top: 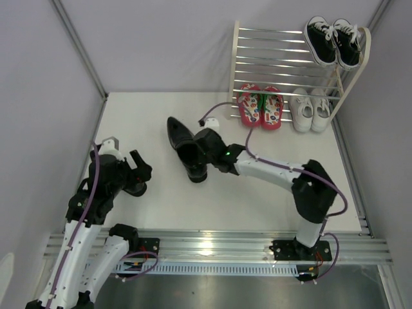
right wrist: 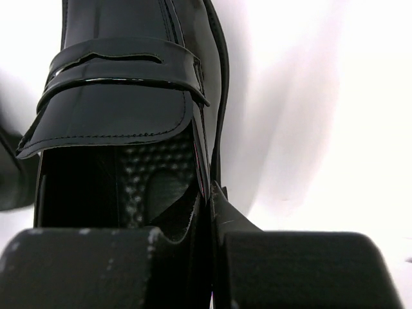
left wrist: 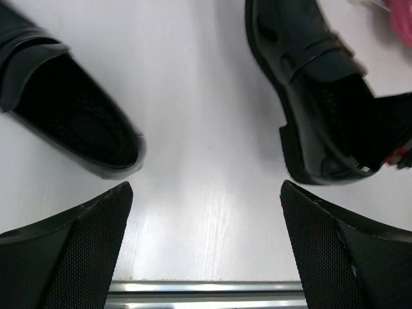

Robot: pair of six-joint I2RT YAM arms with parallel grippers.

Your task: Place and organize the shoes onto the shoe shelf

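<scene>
Of two glossy black dress shoes (top: pixel 187 148), one is mid-table and one at the left. My right gripper (top: pixel 207 143) (right wrist: pixel 211 193) is shut on the right side wall of one dress shoe (right wrist: pixel 122 96) (left wrist: pixel 309 84) near its heel, with one finger inside the opening and one outside. The other dress shoe (left wrist: pixel 71 122) lies loose well to its left. At the left of the table my left gripper (top: pixel 140 168) (left wrist: pixel 206 187) stands wide open, with only bare table between its fingers. Red flip-flops (top: pixel 261 106) and white sneakers (top: pixel 311 108) sit at the bottom of the shoe shelf (top: pixel 283 61).
Black canvas sneakers (top: pixel 335 40) with white laces rest at the right end of the shelf's top tier. Grey walls close in the table at left, right and back. A metal rail (top: pixel 212 243) runs along the near edge.
</scene>
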